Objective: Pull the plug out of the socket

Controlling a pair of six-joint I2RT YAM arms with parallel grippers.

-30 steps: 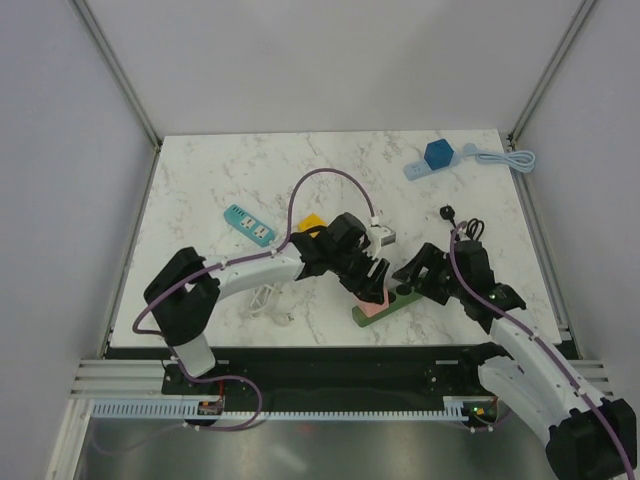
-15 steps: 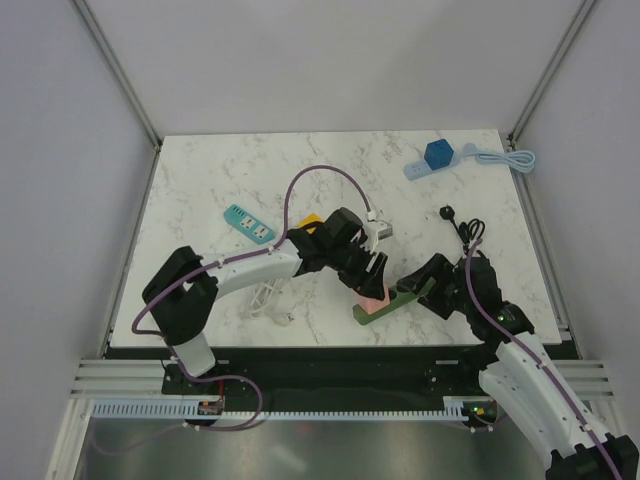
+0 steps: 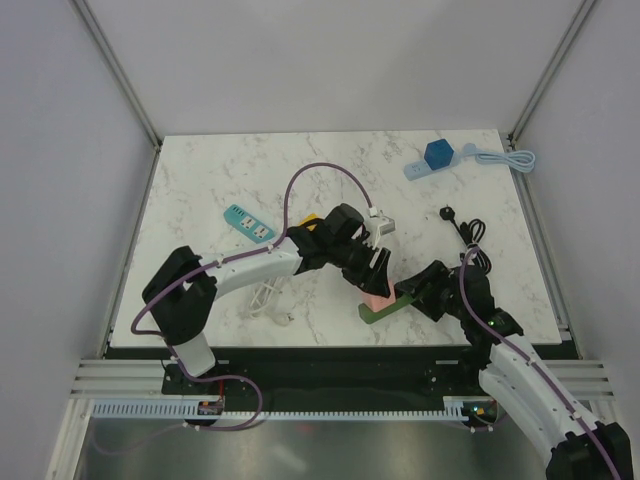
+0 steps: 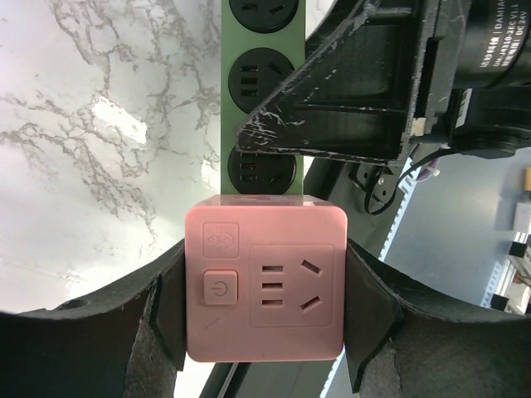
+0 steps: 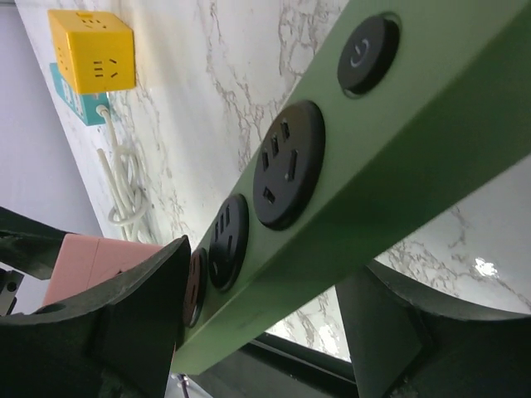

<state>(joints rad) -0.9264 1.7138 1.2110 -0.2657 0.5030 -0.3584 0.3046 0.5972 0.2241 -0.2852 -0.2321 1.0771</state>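
The pink cube plug [image 4: 264,290] is clamped between the black fingers [image 4: 166,298] of my left gripper [image 4: 264,290]. It hangs over the near end of the green socket strip [image 4: 226,99], whose end socket shows just beyond it. From above, the plug [image 3: 377,297] and left gripper [image 3: 377,285] sit at the strip's [image 3: 375,313] left end. My right gripper [image 3: 420,295] straddles the strip [image 5: 415,149]. In the right wrist view its fingers [image 5: 124,332] stand on either side, marble showing between the strip and the right-hand finger, and the right gripper [image 5: 264,274] is open.
A yellow cube [image 3: 312,222] and a teal strip [image 3: 249,224] lie behind the left arm, with a coiled white cable [image 3: 265,300] in front. A black cord [image 3: 460,225] lies right of centre. A blue cube on a pale strip [image 3: 437,155] sits at the back right. The table's front edge is just below the green strip.
The right arm drew back toward the near edge, then settled around the strip, its jaws narrowing. The green strip slid slightly right. The left gripper still holds the pink plug.
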